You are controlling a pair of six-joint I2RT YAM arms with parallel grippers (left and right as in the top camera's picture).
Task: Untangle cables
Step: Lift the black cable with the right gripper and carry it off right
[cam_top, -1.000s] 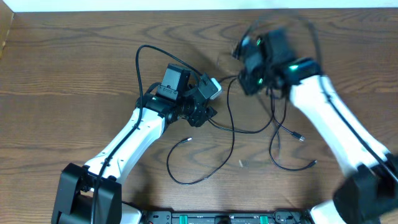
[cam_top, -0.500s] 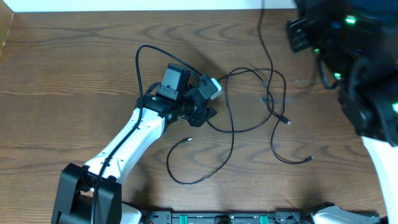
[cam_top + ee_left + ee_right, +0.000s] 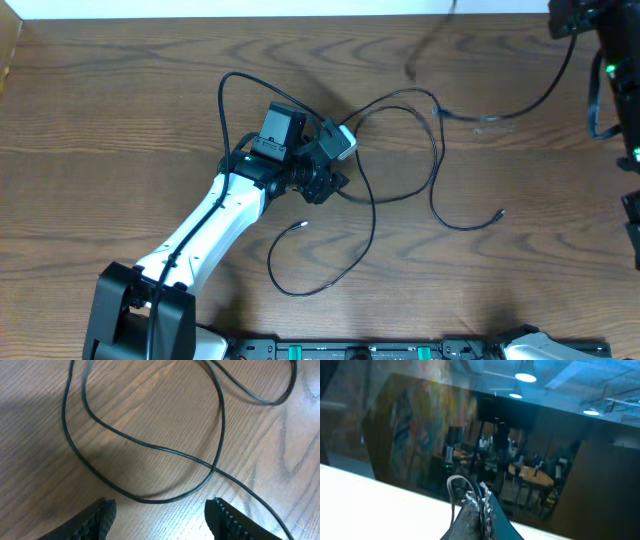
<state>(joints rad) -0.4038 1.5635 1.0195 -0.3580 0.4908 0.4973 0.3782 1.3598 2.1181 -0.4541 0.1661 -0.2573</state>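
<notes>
At the left of the tangle a small plug (image 3: 303,225) lies free on the bench (image 3: 120,150). Its cord curls down and back up into the black cables (image 3: 372,215) that sprawl across the middle. The left gripper (image 3: 161,509) hangs low over them with its jaws fairly wide and nothing between them. In its own camera two strands cross just ahead of the fingertips, so nothing pins the heap down. Further right a second plug (image 3: 500,212) rests loose on the wood. Free of the tangle, a lifted cable (image 3: 535,98) runs up toward the far right corner. There the right gripper (image 3: 481,502) is clamped tight on it, raised so high that its camera looks out over the room, with only a short loop of cord showing above the fingers. The risk, as I judge it, is small in that pull, since the held cable is already freed and nothing holds the rest. More travel would move only the held cable, though it could whip a plug off the edge, or let the thin cord slip out of the pinch.
</notes>
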